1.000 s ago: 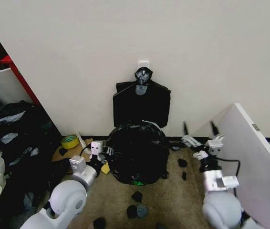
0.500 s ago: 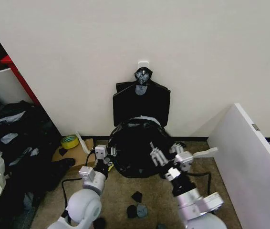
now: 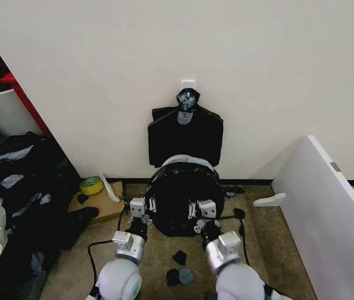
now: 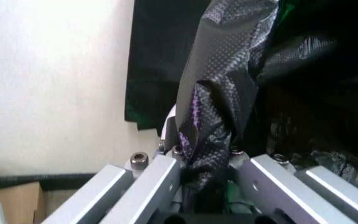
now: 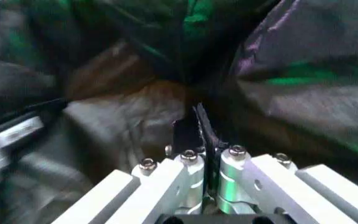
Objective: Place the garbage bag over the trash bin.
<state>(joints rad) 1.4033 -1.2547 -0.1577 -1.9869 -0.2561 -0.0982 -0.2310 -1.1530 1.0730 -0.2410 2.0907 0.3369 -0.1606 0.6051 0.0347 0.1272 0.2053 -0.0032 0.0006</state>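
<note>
The thin, crinkly black plastic garbage bag (image 3: 183, 197) drapes the round white plastic trash bin (image 3: 186, 160), which stands against the wall. The left pincer (image 3: 150, 205) clamps a fold of bag at the bin's left side; the right pincer (image 3: 192, 209), at the bin's front, is shut and holds nothing.

Garbage bags: one (image 3: 183, 197), black, draped on the bin.
Trash bins: one (image 3: 183, 160), a sliver of white rim visible at the wall side.
Grippers: two, the left gripper (image 3: 149, 207) and right gripper (image 3: 193, 209), only the left pinching bag plastic.
Flat black bundles on the wall: one (image 3: 186, 134).
Tape rolls: one (image 3: 91, 185), yellow.
Cardboard boxes: one (image 3: 102, 201).
Small black scraps on the floor: at least five, one nearest (image 3: 179, 257).
White boards: one (image 3: 327, 212), leaning at right.
</note>
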